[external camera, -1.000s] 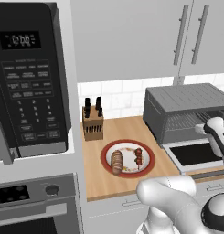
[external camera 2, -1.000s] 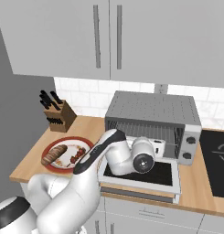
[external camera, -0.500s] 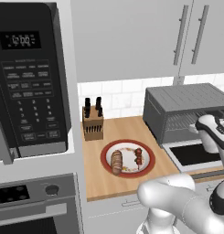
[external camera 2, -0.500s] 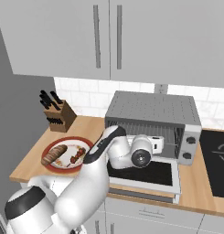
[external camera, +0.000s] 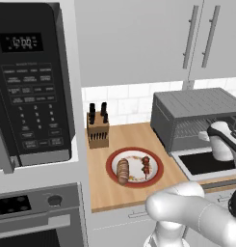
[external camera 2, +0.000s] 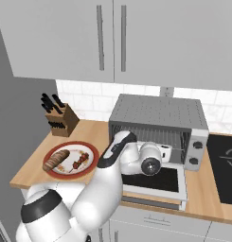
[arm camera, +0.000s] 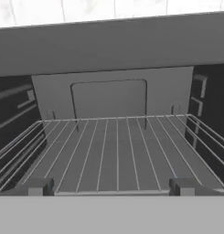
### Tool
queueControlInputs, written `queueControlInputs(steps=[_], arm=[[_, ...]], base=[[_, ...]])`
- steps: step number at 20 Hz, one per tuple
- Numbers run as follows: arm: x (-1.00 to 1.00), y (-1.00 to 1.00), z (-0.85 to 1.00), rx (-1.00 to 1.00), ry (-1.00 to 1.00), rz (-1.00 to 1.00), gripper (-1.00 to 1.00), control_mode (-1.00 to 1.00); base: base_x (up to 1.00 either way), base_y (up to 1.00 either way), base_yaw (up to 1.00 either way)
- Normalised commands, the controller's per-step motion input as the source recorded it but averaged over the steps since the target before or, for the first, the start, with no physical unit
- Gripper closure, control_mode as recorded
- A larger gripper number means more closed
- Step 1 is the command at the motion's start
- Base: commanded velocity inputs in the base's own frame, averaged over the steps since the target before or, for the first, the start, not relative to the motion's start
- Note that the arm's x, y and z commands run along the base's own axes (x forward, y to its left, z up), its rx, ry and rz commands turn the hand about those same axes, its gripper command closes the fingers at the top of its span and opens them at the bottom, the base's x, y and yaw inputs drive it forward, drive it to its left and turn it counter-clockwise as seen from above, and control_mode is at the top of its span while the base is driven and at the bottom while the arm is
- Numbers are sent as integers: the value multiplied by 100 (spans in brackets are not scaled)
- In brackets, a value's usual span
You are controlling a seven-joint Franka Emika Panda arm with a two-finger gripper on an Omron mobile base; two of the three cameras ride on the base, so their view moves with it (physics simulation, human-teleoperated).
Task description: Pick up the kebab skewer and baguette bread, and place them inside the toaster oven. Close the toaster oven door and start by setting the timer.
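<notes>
The toaster oven (external camera: 196,113) (external camera 2: 157,113) stands on the counter with its door (external camera: 206,164) (external camera 2: 157,180) dropped flat. My gripper (external camera: 211,137) (external camera 2: 165,152) (arm camera: 112,187) hangs open just above the door, pointing into the oven mouth at the bare wire rack (arm camera: 115,151). Nothing lies between its fingertips (arm camera: 38,186). On the red-rimmed plate (external camera: 158,177) (external camera 2: 91,163) to the left rest the golden baguette bread (external camera: 123,171) (external camera 2: 56,159) and, beside it, the kebab skewer (external camera: 145,165) (external camera 2: 80,159). The gripper is well apart from both.
A knife block (external camera: 97,128) (external camera 2: 59,120) stands at the back of the wooden counter (external camera: 105,193). A black microwave (external camera: 30,82) hangs at the left above a range. A dark cooktop (external camera 2: 224,165) lies right of the toaster oven, and wall cabinets (external camera 2: 112,38) hang overhead.
My hand has shifted a little in front of the oven mouth while the arm's elbow swung. The plate, the food and the oven door have not moved.
</notes>
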Motion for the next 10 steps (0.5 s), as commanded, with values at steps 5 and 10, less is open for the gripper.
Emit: queueControlInputs(steps=[5,10], arm=[[18,-6,-19,5,0,0,-100,-100],[28,-1,-8,1,0,0,-100,-100]], base=[[0,0,0],[0,0,0]])
